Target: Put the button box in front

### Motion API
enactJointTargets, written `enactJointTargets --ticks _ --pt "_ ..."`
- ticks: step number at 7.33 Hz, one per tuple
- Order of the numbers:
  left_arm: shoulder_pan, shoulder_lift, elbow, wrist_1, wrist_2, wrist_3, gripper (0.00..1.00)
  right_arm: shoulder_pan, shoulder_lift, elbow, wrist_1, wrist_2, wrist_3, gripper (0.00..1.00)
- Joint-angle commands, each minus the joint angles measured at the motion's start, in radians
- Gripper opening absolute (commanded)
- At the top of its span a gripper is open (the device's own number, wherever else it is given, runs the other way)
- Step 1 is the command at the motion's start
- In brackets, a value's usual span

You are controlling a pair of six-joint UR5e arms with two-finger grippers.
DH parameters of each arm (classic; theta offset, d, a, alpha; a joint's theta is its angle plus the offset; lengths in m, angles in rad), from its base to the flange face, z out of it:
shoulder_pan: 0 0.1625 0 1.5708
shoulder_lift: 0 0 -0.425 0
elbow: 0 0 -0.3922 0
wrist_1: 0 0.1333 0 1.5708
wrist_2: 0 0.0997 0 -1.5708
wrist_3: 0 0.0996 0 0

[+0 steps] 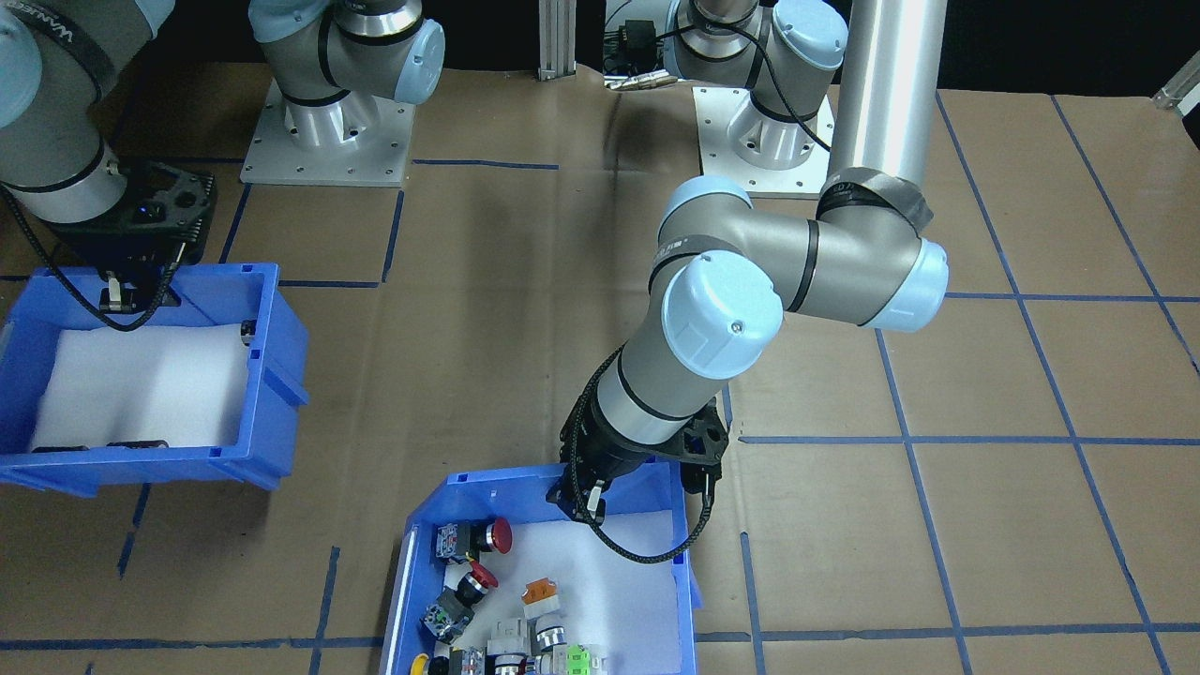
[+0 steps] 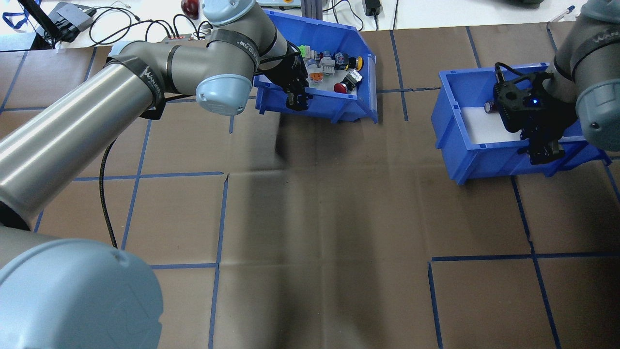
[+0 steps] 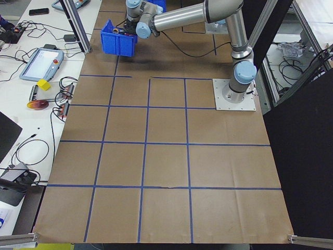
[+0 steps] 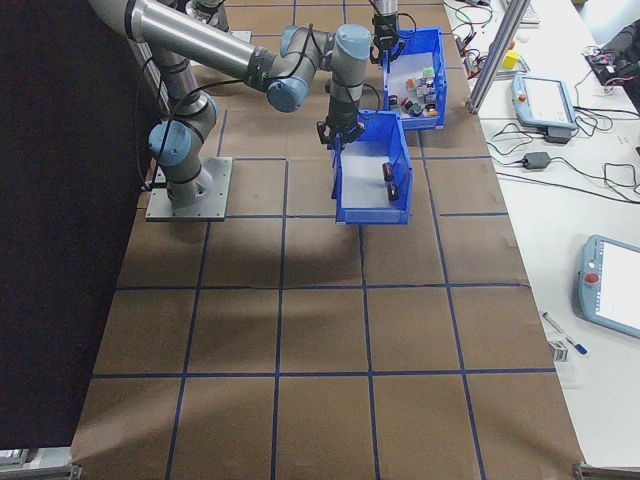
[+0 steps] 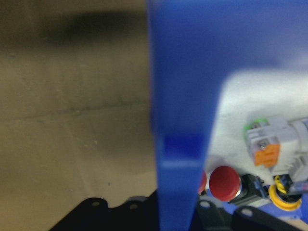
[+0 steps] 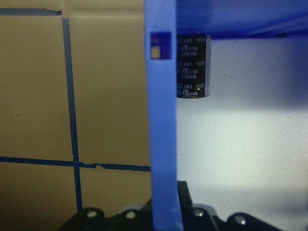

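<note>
Here, a table covered in brown cardboard [image 2: 339,218] with a grid of blue tape lines. At the far edge from the robot, left of centre in the overhead view: the button box [image 2: 356,104], a blue plastic bin lined with white foam, holding push-button switches [image 2: 334,65] with red mushroom heads and orange, yellow and green parts. Left gripper [image 2: 296,99], black, two-fingered, clamped on the near wall of the button box, one finger inside and one outside; in the left wrist view, that blue wall running up between the finger bases. To the right, well apart: a second blue plastic bin [image 2: 484,160] with a white foam liner and a black cylinder [image 6: 192,65] printed with pale text. Right gripper [image 2: 545,152] pinching the near wall of that second bin, the wall between its fingers in the right wrist view. Beyond the table's far edge, a white bench with cables [image 2: 121,19].
</note>
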Motion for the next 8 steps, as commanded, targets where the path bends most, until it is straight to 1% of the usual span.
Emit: enactJointTargets --ticks 1,2,3,4,5,7,8 --pt "-0.004 -0.010 0.002 -0.006 -0.055 -0.074 0.00 -0.001 -0.027 0.026 0.003 0.001 0.004 0.06" --pt "-0.004 -0.005 -0.006 -0.009 -0.079 -0.103 0.00 0.002 -0.062 0.058 0.003 0.001 0.009 0.06" --pt "-0.010 0.003 -0.029 -0.007 -0.083 -0.113 0.00 0.002 -0.105 0.110 -0.002 0.001 0.015 0.06" --pt "-0.010 0.038 -0.073 -0.007 -0.086 -0.128 0.00 0.002 -0.139 0.147 0.000 0.001 0.018 0.07" --pt "0.001 0.070 -0.122 -0.007 -0.125 -0.125 0.00 0.004 -0.162 0.184 0.000 0.002 0.018 0.07" --pt "0.002 0.067 -0.132 0.001 -0.120 -0.113 0.00 0.011 -0.236 0.242 0.005 0.005 0.080 0.07" --pt "0.002 0.066 -0.141 0.005 -0.120 -0.095 0.02 0.013 -0.265 0.280 0.002 0.022 0.084 0.07"
